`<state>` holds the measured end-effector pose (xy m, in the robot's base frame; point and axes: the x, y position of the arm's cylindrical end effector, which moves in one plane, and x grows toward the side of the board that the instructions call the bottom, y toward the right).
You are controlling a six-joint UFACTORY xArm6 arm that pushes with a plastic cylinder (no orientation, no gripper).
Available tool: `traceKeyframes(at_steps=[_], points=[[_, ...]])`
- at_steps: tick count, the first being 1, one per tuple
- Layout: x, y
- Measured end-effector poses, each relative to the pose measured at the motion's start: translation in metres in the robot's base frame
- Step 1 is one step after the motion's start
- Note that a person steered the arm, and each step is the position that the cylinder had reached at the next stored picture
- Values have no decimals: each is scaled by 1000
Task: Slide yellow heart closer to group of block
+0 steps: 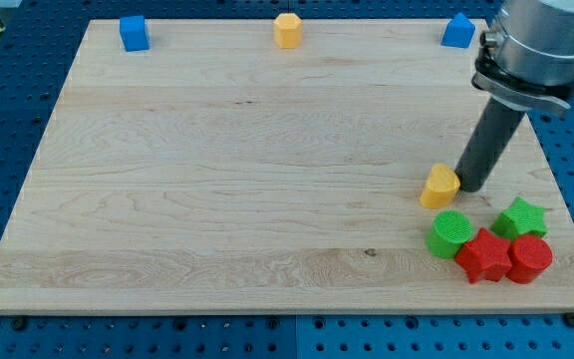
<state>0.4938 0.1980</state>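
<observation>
The yellow heart [439, 186] is touched by my tip [469, 187] at its right; the red and green group [488, 243] sits just below, by the surface [217, 179] edge.

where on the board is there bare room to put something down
Free: the wide middle and view's left, below the blue cube and yellow hexagon. Crowded: bottom right, where my tip meets the yellow heart above the green and red blocks.

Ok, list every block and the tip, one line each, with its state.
my tip: on the board, just right of the yellow heart.
yellow heart: flat, apart from the group.
green cylinder: in the group.
green star: in the group.
red star: in the group.
red cylinder: in the group.
blue cube: top edge.
yellow hexagon: top edge.
blue block: top edge.
</observation>
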Motion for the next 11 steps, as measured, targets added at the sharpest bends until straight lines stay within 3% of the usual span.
traceKeyframes(at_steps=[2,4,5,7,9,11], points=[[-45,1],[-46,-55],[-45,-54],[-9,-44],[10,7],[31,9]])
